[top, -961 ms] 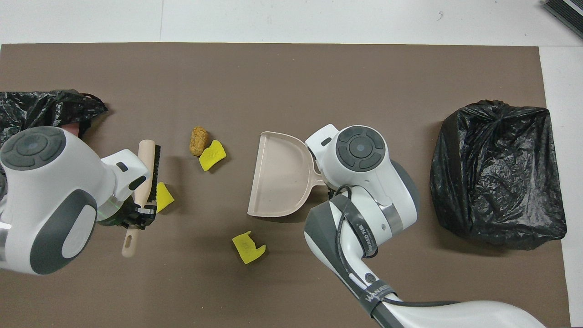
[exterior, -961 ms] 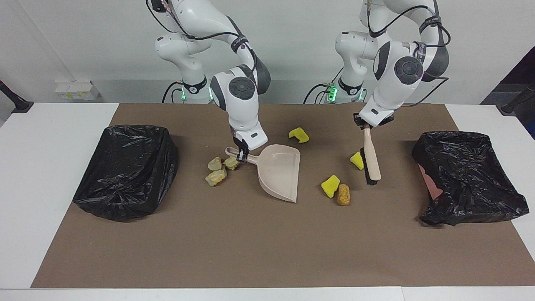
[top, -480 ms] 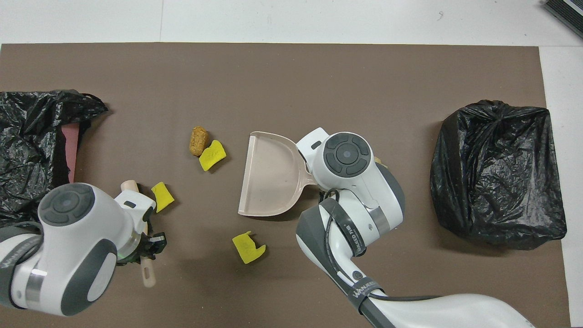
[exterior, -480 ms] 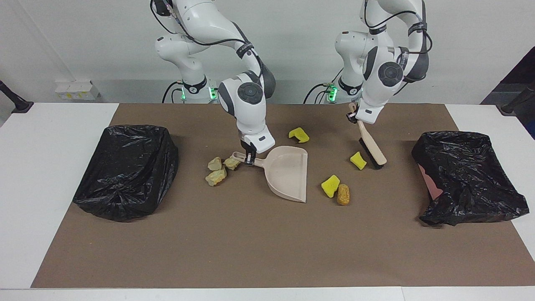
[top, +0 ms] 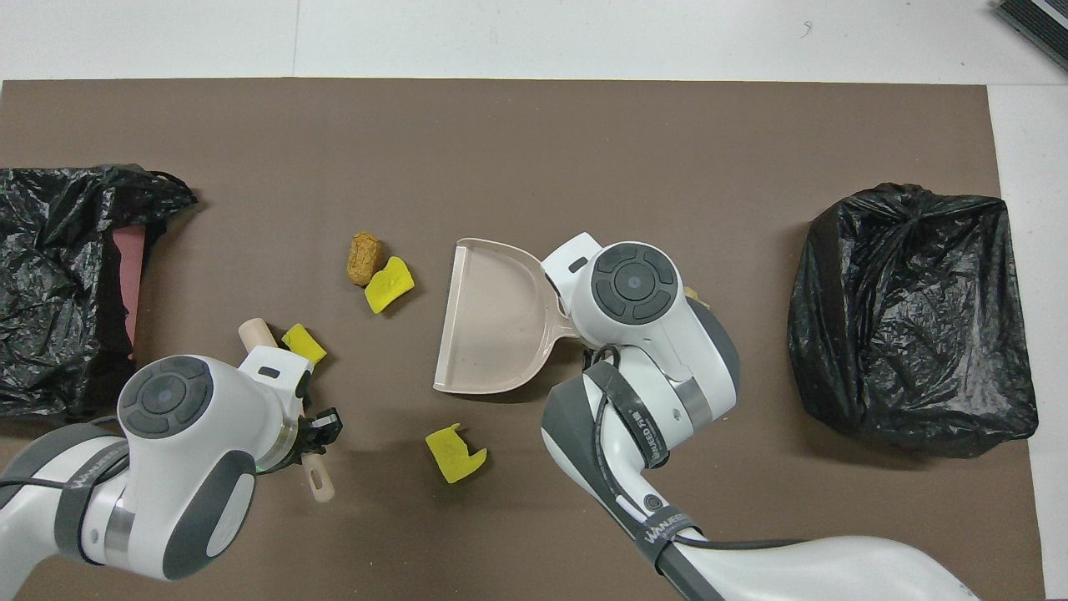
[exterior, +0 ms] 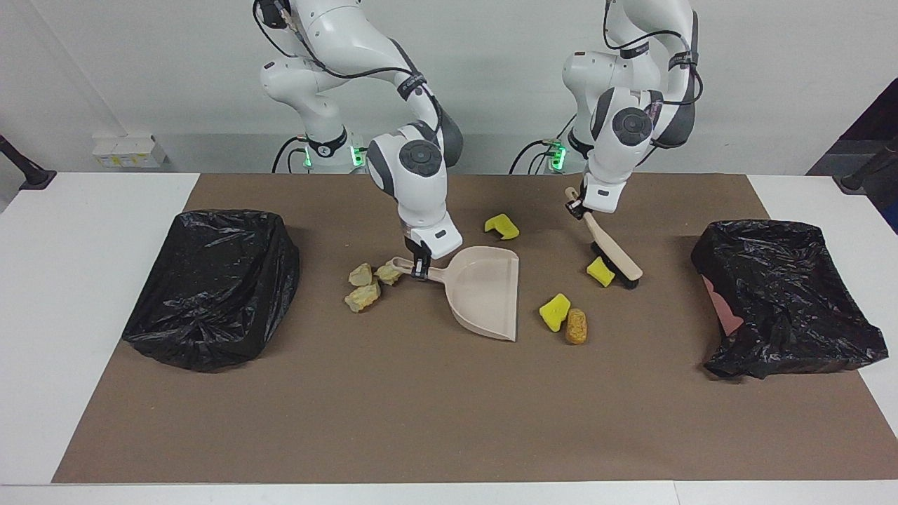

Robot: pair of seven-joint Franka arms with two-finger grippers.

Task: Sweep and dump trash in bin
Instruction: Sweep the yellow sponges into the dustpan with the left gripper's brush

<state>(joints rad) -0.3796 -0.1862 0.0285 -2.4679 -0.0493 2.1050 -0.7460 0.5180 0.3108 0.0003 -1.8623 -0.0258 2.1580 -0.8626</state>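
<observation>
My right gripper point(exterior: 419, 266) is shut on the handle of the beige dustpan point(exterior: 487, 294), which rests on the mat and also shows in the overhead view point(top: 492, 317). My left gripper point(exterior: 577, 207) is shut on the handle of the beige brush point(exterior: 617, 254), whose black bristles touch a yellow sponge chunk point(exterior: 600, 271). A second yellow chunk point(exterior: 555, 311) and the orange-brown lump point(exterior: 577, 326) lie just off the dustpan's mouth. A third yellow chunk point(exterior: 501, 226) lies nearer to the robots. Three pale lumps point(exterior: 365, 284) lie by the dustpan's handle, under my right arm in the overhead view.
A bin lined with a black bag point(exterior: 210, 280) stands toward the right arm's end of the brown mat. Another black-lined bin point(exterior: 786, 294) stands toward the left arm's end. The mat point(exterior: 449, 421) covers most of the white table.
My left arm drew the brush toward the robots and tilted it, nudging the yellow chunk beside its bristles. My right arm slid the dustpan a little toward the yellow chunk and orange-brown lump.
</observation>
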